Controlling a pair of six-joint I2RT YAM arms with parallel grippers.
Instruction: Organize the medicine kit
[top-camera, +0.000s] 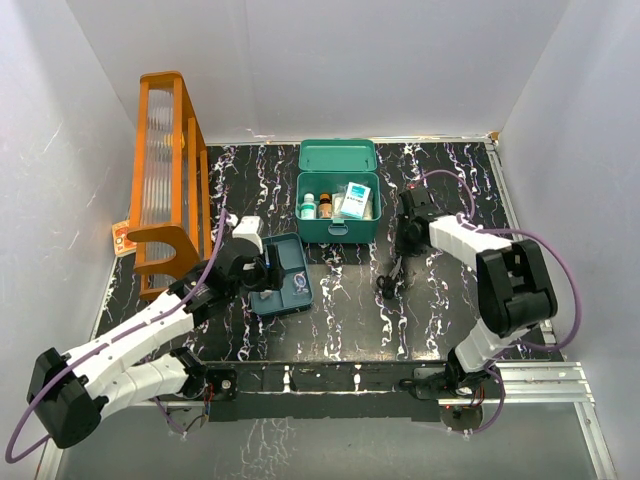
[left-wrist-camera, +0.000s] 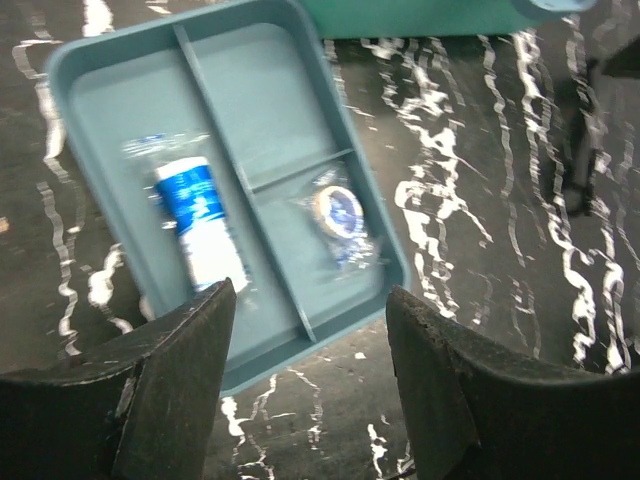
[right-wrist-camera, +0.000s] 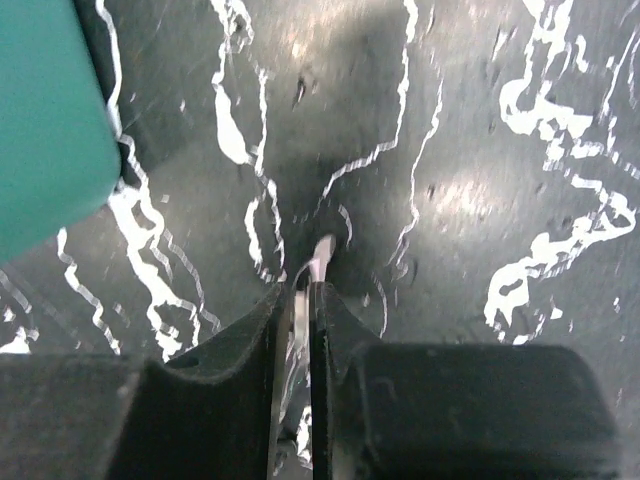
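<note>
At the middle of the far edge of the tabletop (top-camera: 350, 310) stands the medicine kit (top-camera: 338, 232), lid thrown back and interior exposed; it already holds two small bottles (top-camera: 316, 207) at its left side and a white-and-blue carton (top-camera: 357, 195) leaning at its right, so part of the packing appears done. Nearer the left edge, and close by the kit's near left corner, lies a divided tray (top-camera: 292, 256) with two items not yet transferred: a blue-and-white tube (left-wrist-camera: 200, 225) in clear wrap in the long compartment, and a small roll in a clear packet (left-wrist-camera: 338, 210) in the adjoining one. The left gripper (left-wrist-camera: 308, 300) hovers over the near end of this tray, jaws apart and touching neither item. The right gripper (right-wrist-camera: 303, 290) hangs low over the bare tabletop toward the right edge, just beside the kit's near right corner; its jaws are drawn almost together with a thin pale sliver (right-wrist-camera: 320, 250) pinched between them, too slight and blurred to identify. An orange rack (top-camera: 165, 170) stands along the left edge and plays no visible part. By judgement the task is roughly midway: the tray's contents and whatever the right jaws hold are left to place in the kit, and the lid is not yet closed.
</note>
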